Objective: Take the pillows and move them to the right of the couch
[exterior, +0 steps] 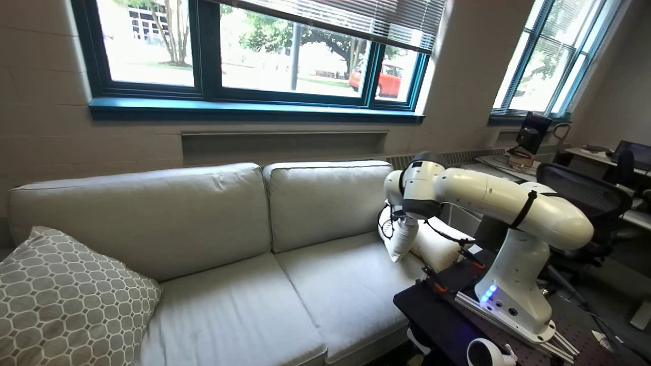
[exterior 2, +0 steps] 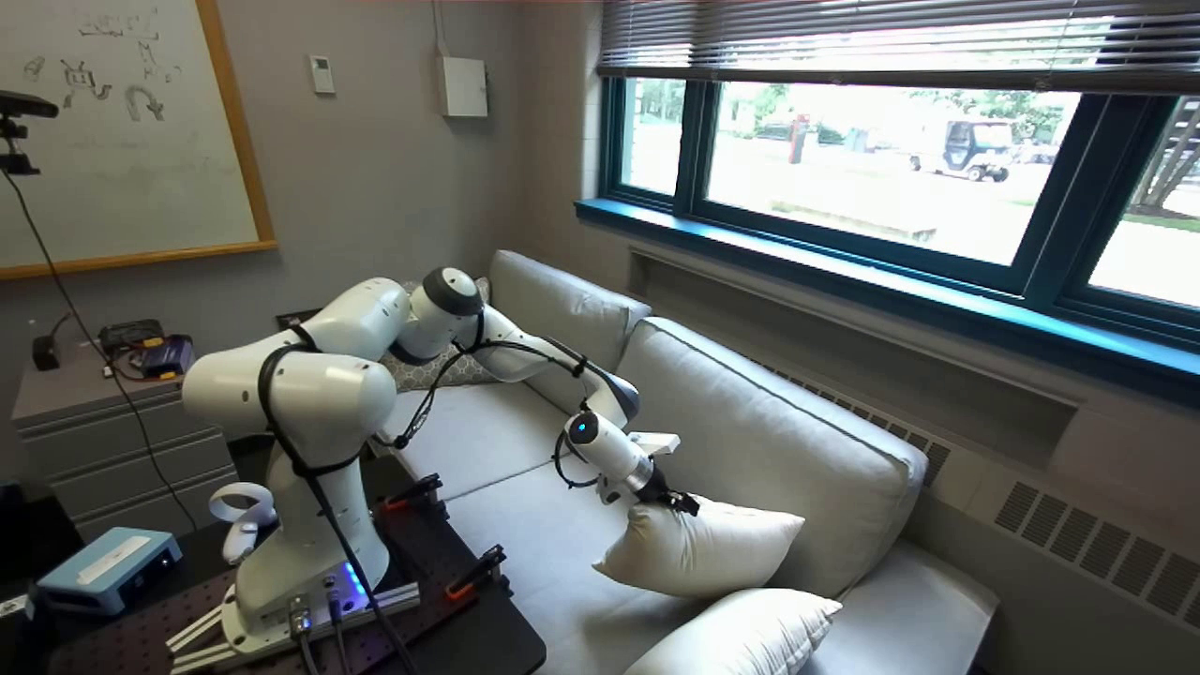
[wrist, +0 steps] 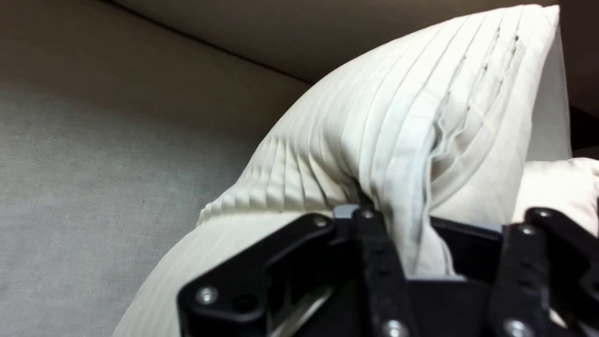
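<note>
Whiteboard (exterior 2: 141, 187) and grey wall (exterior 2: 394, 187) at left in an exterior view, then the pale couch (exterior 2: 534, 525) running toward lower right. Gripper (exterior 2: 682, 504) clamped on the upper edge of a white pillow (exterior 2: 717, 555), which sits before the back cushion (exterior 2: 797, 459), long axis running left to right with a slight rise, one corner pointing low left, another up right; just beside it, lower right, second white pillow (exterior 2: 745, 637), partly out of view, slanting likewise, a corner pointing up right
</note>
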`<action>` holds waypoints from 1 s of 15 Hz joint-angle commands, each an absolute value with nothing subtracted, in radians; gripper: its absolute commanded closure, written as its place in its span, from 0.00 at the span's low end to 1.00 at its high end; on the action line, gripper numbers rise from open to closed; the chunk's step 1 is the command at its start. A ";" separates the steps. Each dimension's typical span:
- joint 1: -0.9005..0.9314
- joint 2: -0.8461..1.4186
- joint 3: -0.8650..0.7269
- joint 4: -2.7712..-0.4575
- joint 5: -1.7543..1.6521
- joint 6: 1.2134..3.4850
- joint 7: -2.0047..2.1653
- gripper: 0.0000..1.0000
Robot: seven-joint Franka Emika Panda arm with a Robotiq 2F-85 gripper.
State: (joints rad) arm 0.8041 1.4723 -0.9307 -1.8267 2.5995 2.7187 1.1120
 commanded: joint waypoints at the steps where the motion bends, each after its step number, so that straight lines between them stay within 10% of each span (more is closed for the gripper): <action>1: 0.725 1.472 -0.877 -1.722 2.600 2.777 1.064 0.97; 15: 0.539 1.474 -0.824 -1.749 2.600 2.781 1.091 0.98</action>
State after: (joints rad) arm 0.5679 1.4745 -0.8114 -1.7304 2.5997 2.7958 1.0575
